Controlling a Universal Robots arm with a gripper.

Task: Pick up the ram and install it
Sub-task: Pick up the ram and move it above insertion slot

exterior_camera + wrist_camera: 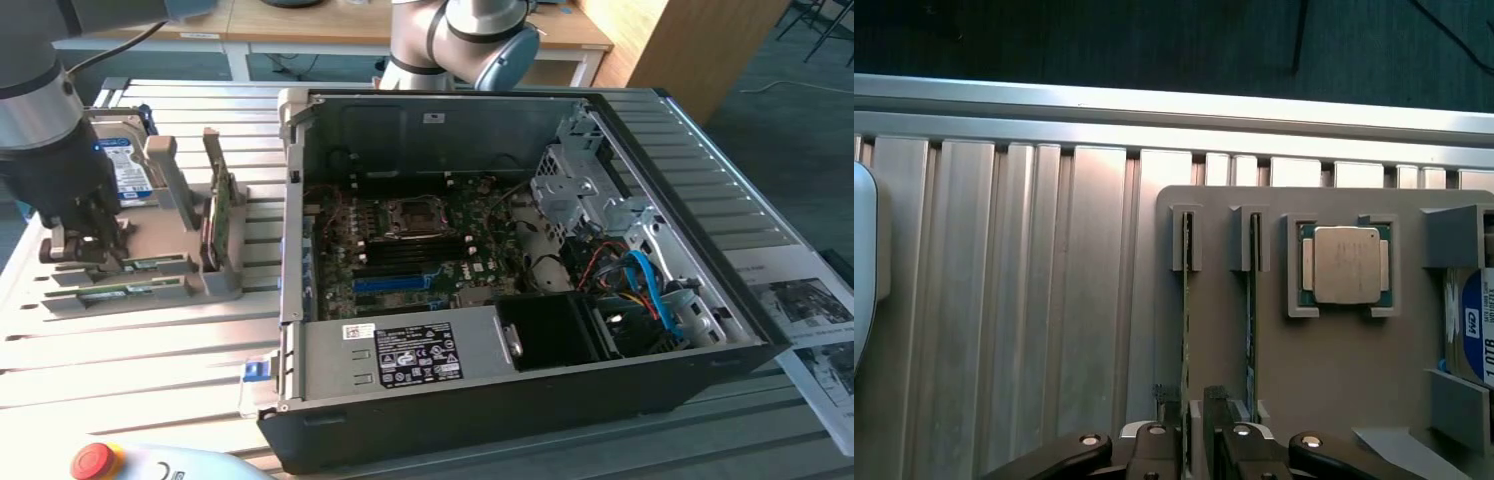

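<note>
Two green sticks stand on edge in slots of a grey holder (1334,380). The ram (1186,330) is the one farther from the processor, and the matching stick (1252,320) runs parallel beside it. My gripper (1196,445) is down over the near end of the ram. Its fingers (1154,445) stand open on either side of the ram with a gap, not pressing it. In the exterior view my gripper (87,245) hangs over the grey holder (214,285) at the left. The open computer case (534,380) lies to its right, with the motherboard (414,250) inside.
A processor (1341,263) sits in its pocket beside the sticks, and a hard drive (1469,330) stands beyond it. The ribbed metal table (1004,300) carries the holder. A red stop button (91,460) is at the front edge. Cables and a power supply (414,355) crowd the case.
</note>
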